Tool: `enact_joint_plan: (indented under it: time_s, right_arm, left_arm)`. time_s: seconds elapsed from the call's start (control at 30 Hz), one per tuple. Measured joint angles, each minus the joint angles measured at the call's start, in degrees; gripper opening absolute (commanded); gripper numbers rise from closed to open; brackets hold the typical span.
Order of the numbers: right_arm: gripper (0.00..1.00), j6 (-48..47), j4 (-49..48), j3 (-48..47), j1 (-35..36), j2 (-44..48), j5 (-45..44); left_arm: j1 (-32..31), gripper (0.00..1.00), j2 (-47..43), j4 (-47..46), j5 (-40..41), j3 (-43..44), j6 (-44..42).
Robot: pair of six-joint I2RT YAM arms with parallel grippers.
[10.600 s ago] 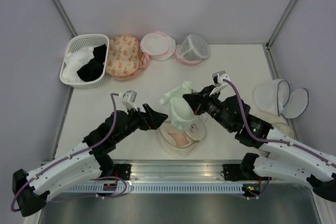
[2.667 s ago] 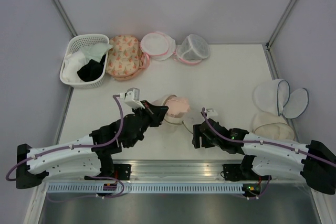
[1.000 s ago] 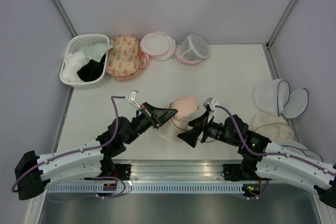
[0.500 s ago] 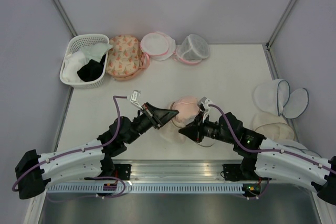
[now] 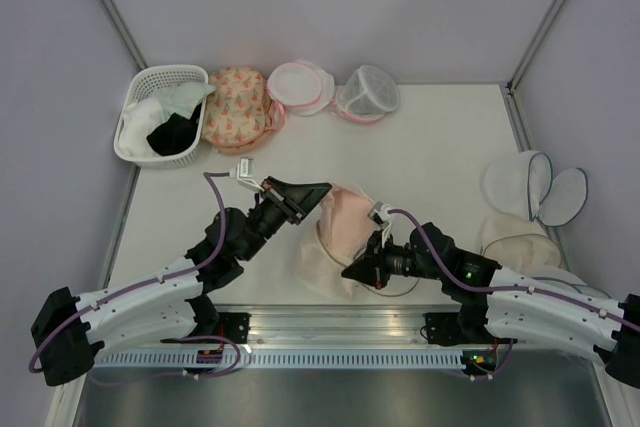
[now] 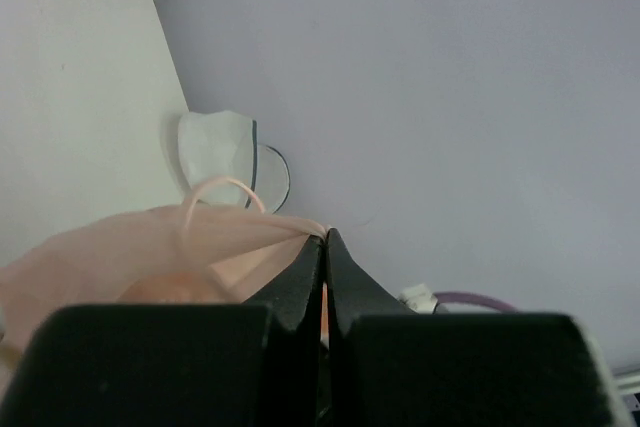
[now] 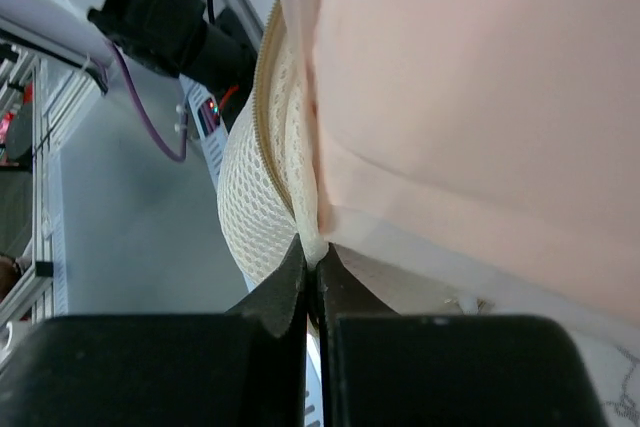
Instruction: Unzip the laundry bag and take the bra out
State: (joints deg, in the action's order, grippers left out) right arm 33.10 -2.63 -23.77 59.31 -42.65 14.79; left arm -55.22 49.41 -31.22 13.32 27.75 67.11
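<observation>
The pale pink bra (image 5: pixel 347 219) hangs stretched above the table, pinched at its upper left corner by my left gripper (image 5: pixel 317 190), which is shut on it. In the left wrist view the pink fabric (image 6: pixel 140 257) runs into the closed tips (image 6: pixel 325 239). Below it lies the cream mesh laundry bag (image 5: pixel 316 269), with its zip open and the bra's lower part still inside its mouth. My right gripper (image 5: pixel 350 272) is shut on the bag's mesh rim. The right wrist view shows the tips (image 7: pixel 313 249) clamping the cream edge (image 7: pixel 250 217) beside the bra (image 7: pixel 480 97).
A white basket (image 5: pixel 160 115) with garments stands at the back left. Beside it lie a peach floral bag (image 5: pixel 236 107) and two pink-trimmed white bags (image 5: pixel 300 87). At the right edge lie open dark-trimmed white bags (image 5: pixel 535 187) and a cream bag (image 5: pixel 515 237).
My right gripper went from open to shut on the bag's rim and moved down towards the near edge. The left gripper pulled the bra up and back, stretching it out of the bag.
</observation>
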Motion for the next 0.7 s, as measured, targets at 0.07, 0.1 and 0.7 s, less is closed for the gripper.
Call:
enact_joint_plan:
  time_s: [0.07,0.1,0.7]
  right_arm:
    - [0.0,0.35,0.02,0.63,1.05,-2.08,1.07]
    - [0.0,0.35,-0.02,0.68,1.73,-3.32,1.44]
    - [0.11,0.09,-2.51,0.76,8.44,-8.83,1.84]
  left_arm:
    - [0.81,0.02,1.66,-1.14,0.07,1.07,0.0]
    - [1.09,0.02,2.58,-1.64,0.07,1.55,-0.02]
    - [14.16,0.02,6.95,0.72,-6.54,12.85,-1.62]
